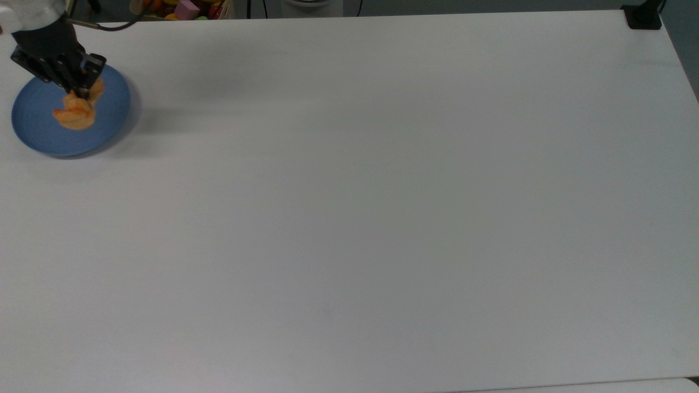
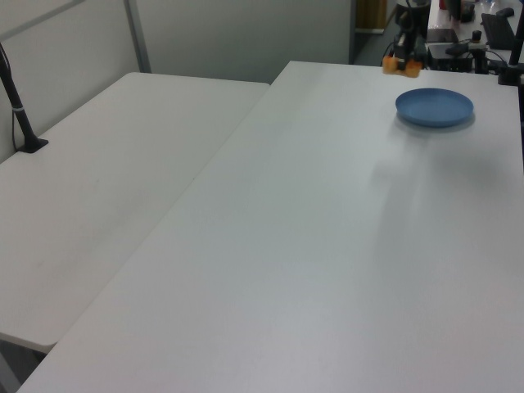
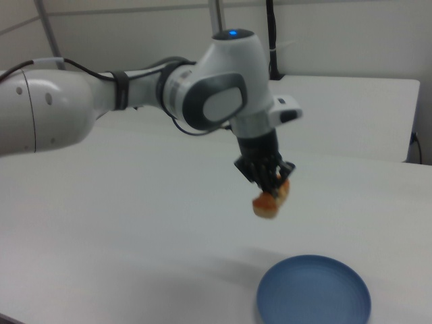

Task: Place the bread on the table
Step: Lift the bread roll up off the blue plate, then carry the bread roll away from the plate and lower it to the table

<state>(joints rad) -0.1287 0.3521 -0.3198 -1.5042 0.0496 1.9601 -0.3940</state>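
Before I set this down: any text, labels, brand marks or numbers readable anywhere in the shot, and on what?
None can be read.
Arm: no lettering or logo shows; just a small blue light on top of the joint.
Gripper, bread, blue plate, table: all plain, no print.
Box of colourful items at the top view's upper edge: too small to tell if anything is written.
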